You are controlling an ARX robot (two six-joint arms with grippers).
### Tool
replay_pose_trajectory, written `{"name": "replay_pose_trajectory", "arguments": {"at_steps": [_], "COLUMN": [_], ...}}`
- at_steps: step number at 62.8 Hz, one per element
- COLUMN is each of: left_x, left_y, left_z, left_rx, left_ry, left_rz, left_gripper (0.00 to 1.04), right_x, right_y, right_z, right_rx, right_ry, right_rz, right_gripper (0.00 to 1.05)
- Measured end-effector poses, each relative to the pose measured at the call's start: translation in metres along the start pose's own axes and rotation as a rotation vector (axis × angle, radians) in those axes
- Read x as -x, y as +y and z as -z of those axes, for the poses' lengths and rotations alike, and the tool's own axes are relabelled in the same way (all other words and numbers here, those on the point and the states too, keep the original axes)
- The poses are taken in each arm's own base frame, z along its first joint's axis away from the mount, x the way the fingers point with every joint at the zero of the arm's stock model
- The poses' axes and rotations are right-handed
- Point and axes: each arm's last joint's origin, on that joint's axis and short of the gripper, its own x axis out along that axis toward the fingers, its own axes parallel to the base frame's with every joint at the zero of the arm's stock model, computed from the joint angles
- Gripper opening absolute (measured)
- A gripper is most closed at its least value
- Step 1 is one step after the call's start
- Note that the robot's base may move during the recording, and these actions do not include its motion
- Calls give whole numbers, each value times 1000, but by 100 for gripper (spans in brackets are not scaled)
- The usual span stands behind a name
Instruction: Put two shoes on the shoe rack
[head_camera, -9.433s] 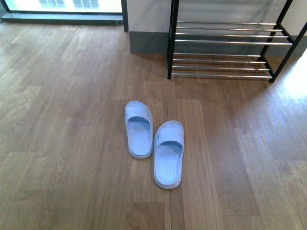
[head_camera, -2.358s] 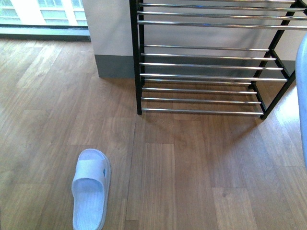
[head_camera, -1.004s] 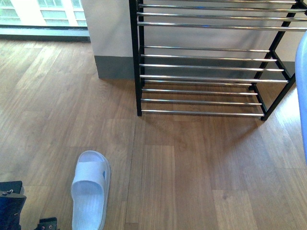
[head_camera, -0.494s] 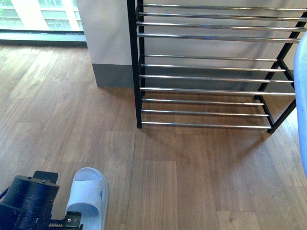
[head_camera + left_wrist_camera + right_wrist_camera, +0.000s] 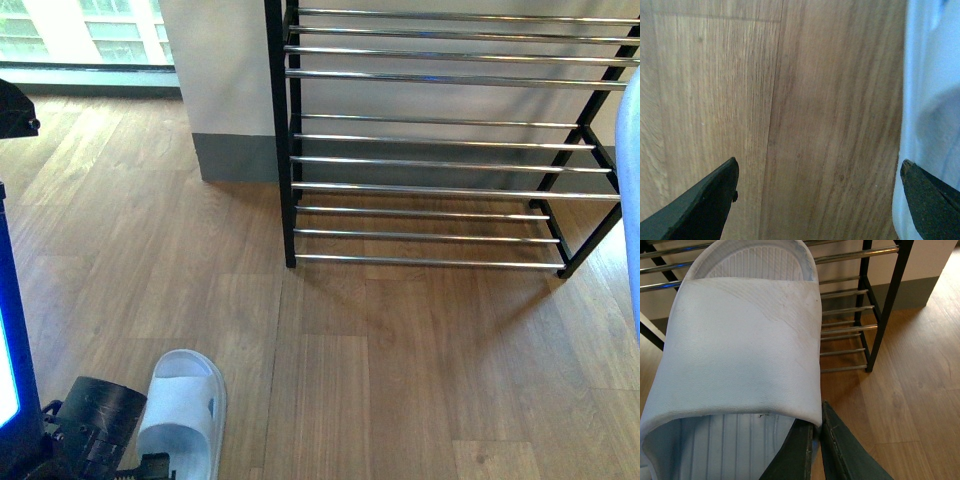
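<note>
Both shoes are pale blue foam slippers, light, soft and springy, with a broad strap that gives under pressure and a slick moulded surface; the stiffer side wall or the strap's edge is likely the surest place to pinch, since a grip across the flat strap would fold it. The held slipper (image 5: 740, 340) hangs in the air, in front of the shoe rack (image 5: 288, 200), with the right gripper (image 5: 819, 440) clamped thin on the strap's rim beside the footbed, so it may swing or slip if moved sharply. The loose slipper (image 5: 185, 405) lies flat on the floor (image 5: 400, 380), toe toward the rack, well out from the rack's front left foot and close to the floor's near left edge in the front view. The left gripper (image 5: 817, 200) hovers low beside it with jaws spread wide over bare boards, one fingertip at the slipper's side wall; nothing is in its grasp. Neither slipper rests on the chrome bars yet.
</note>
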Motion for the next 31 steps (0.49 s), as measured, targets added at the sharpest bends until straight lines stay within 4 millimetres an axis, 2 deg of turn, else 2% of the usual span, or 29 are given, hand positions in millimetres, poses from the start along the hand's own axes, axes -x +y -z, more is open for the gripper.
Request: {"name": "replay_pose_trajectory", "arguments": {"at_steps": [8,19,26,31], "left_x": [-9,-10,-7,0], "left_y": [-1,-16,-21,-23], "left_z": [-3,6,6,-6], "left_rx": [63,-1,-26,-98], "left_ry": [22,58,17,-78], "left_rz": [-14,49,107,152], "left_gripper": [95,95,95,95], "right_x": [0,0,0,0], "right_y": [0,0,0,0], "right_z": [0,0,0,0], "right_rx": [0,0,0,0], "right_ry": [0,0,0,0], "right_rz": [0,0,0,0], "right_gripper": [1,1,1,1]}}
